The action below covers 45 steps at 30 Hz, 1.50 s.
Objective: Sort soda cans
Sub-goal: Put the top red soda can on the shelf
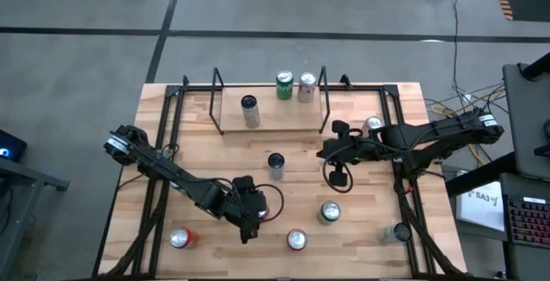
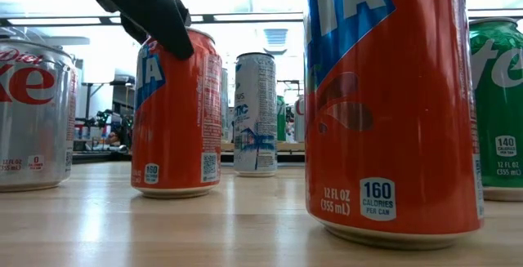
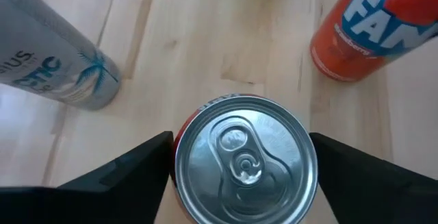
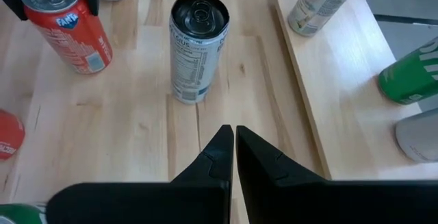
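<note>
The left pincer (image 3: 239, 157) straddles a red cylindrical metal soda can with a silver top (image 3: 245, 161) on the wooden surface (image 1: 361, 195), fingers spread beside it, apparently not yet squeezing. The right pincer (image 4: 235, 136) is clenched and empty, near a slim white can (image 4: 197, 46). Ten cans show altogether.

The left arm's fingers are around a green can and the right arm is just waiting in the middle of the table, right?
Not quite. The can between the left gripper's fingers is red, not green; the left wrist view shows its red side under the silver top. The rest holds: the right gripper waits over the middle of the table.
</note>
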Each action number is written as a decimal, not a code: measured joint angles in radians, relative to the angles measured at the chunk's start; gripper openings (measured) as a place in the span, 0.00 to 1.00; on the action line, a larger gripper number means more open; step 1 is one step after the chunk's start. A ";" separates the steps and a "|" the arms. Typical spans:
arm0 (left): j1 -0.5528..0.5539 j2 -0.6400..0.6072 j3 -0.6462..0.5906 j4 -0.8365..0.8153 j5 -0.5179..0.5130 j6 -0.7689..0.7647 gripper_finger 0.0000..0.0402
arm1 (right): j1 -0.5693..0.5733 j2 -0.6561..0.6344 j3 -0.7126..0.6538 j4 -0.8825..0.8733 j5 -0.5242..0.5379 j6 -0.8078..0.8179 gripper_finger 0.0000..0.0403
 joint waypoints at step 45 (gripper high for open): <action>0.209 -0.255 0.520 -0.721 -0.576 0.065 0.70 | 0.000 0.000 0.000 0.012 0.009 -0.005 0.02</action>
